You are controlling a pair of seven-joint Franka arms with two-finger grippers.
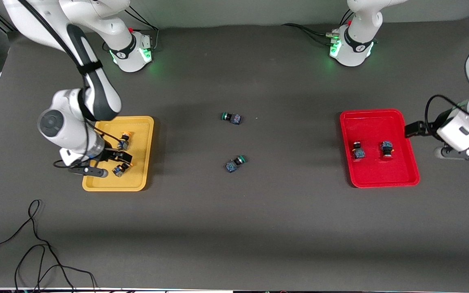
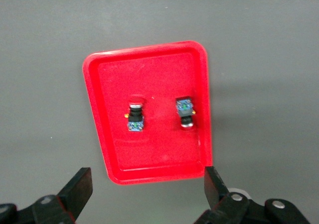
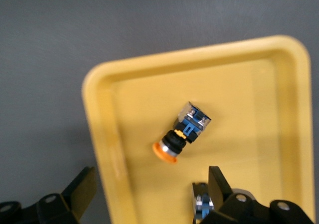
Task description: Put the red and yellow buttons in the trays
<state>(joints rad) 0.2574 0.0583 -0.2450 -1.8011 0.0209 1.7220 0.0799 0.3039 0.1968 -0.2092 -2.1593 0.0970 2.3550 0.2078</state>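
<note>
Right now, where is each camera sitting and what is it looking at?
Front view: high across the table, facing both arms; yellow tray, red tray, two green buttons between.
Left wrist view: above the red tray, looking down at two buttons; the open left gripper shows.
Right wrist view: above the yellow tray, one yellow button in the middle; the open right gripper shows.
Shared: both trays appear in the front view too.
</note>
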